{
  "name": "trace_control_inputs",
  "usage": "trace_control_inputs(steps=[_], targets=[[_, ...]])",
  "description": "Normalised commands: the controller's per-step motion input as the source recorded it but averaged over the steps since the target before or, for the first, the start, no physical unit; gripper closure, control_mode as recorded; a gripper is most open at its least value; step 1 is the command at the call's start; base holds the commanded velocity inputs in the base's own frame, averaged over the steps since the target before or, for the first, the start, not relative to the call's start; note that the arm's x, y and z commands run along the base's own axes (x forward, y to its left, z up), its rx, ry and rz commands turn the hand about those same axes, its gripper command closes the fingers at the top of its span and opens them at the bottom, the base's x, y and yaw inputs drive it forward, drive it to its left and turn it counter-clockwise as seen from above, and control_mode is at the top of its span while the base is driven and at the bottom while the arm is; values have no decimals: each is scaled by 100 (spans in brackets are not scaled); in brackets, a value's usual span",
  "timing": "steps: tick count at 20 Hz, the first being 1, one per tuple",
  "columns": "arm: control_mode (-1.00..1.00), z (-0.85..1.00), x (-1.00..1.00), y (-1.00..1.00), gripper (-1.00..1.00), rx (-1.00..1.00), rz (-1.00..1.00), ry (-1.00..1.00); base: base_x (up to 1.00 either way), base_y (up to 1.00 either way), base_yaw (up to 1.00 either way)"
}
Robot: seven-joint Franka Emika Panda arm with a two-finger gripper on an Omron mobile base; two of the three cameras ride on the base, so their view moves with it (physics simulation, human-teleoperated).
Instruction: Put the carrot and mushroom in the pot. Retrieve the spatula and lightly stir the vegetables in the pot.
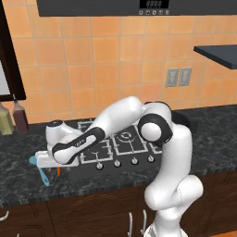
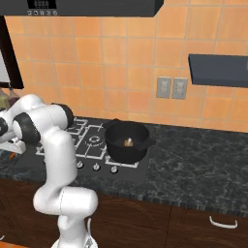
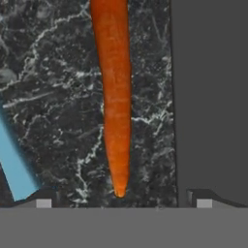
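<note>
I have the jaws spread wide over the bench, the carrot lying between them. Its long axis runs up the hand view, tip at bottom centre. The spatula sits at lower left. I judge a straight descent should catch the carrot.

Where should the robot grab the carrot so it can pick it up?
Probably around the carrot's thicker middle, coming straight down from above. It lies flat on the counter between the open jaws, and its pointed tip could slip. The spatula lies close beside it.
</note>
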Motion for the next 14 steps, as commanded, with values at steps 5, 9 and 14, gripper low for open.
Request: trace_control_inputs(steps=[5, 9, 14], targets=[[-100, -38, 6, -18, -100, 2, -9, -9, 0, 0, 0], [-100, -18, 17, -4, -100, 2, -6, -4, 0, 0, 0], [-100, -8, 24, 0, -100, 2, -3, 0, 0, 0, 0]])
